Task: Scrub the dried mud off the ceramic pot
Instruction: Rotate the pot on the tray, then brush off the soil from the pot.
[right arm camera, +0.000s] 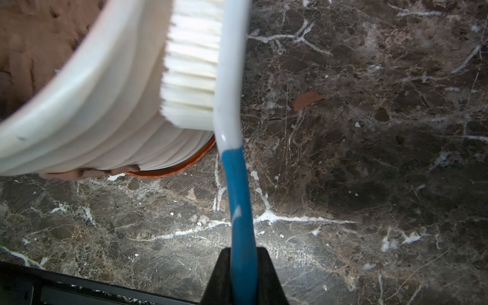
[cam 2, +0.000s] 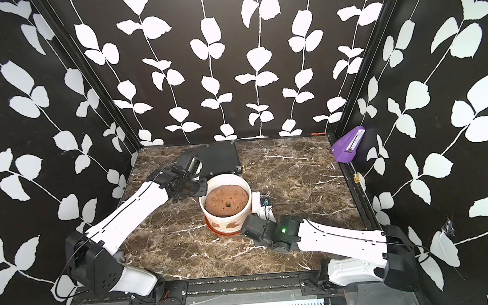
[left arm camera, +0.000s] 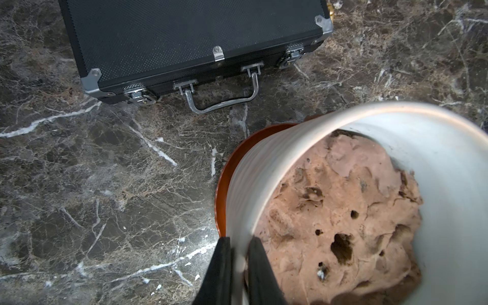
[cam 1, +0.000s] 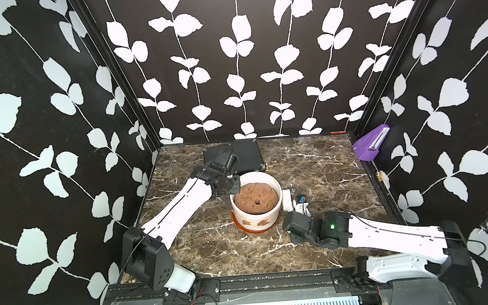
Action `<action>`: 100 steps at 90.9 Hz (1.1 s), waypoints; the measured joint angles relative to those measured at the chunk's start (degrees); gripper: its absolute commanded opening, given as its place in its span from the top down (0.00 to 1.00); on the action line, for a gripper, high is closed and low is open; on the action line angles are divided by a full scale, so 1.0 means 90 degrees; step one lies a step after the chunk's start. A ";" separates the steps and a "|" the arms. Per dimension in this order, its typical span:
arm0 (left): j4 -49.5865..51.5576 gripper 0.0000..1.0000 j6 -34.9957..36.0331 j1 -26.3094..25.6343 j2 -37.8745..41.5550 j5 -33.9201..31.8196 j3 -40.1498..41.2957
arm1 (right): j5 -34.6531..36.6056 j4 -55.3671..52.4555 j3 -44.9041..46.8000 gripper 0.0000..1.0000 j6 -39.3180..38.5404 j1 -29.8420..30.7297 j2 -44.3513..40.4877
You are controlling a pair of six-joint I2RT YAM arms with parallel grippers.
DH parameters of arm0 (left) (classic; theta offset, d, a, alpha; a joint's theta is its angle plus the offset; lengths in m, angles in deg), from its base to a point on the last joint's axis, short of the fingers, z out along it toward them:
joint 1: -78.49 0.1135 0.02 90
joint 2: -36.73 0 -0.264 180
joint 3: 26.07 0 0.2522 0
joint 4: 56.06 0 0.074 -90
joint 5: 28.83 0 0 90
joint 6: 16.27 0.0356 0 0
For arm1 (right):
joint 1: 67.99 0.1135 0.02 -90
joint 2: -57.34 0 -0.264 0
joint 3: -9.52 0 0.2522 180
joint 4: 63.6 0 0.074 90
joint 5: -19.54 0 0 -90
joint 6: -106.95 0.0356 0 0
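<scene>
The ceramic pot (cam 1: 271, 215) stands near the middle of the table (cam 1: 312, 168). The left pincer (left arm camera: 239, 240) is clenched on the pot's rim, with one finger outside the wall and one inside. The right pincer (right arm camera: 243, 249) grasps the blue handle of a brush (right arm camera: 229, 105), and its bristles (right arm camera: 191, 66) press on the ribbed wall at the pot's right. Dried mud (cam 1: 262, 223) sits low on the front wall. A black case (left arm camera: 184, 34) lies just behind the pot. To the right of the pot, the right arm reaches in over the table.

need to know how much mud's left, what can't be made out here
Far side of the pot: both top views, the pot itself hides it.
Wall under the brush: right wrist view, bristles cover it.
Low mud: right wrist view, seen edge-on, extent unclear.
</scene>
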 measured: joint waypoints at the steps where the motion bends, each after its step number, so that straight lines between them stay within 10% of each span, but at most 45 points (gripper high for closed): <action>1: -0.0015 1.00 -0.0002 0.0000 0.0010 0.0002 0.0012 | -0.0005 0.0005 0.0000 1.00 0.0005 0.0000 0.0007; 100: -0.0850 1.00 -0.0355 0.0041 0.0612 0.0265 0.0845 | -0.0304 0.1175 0.0503 1.00 0.0051 -0.0631 0.0811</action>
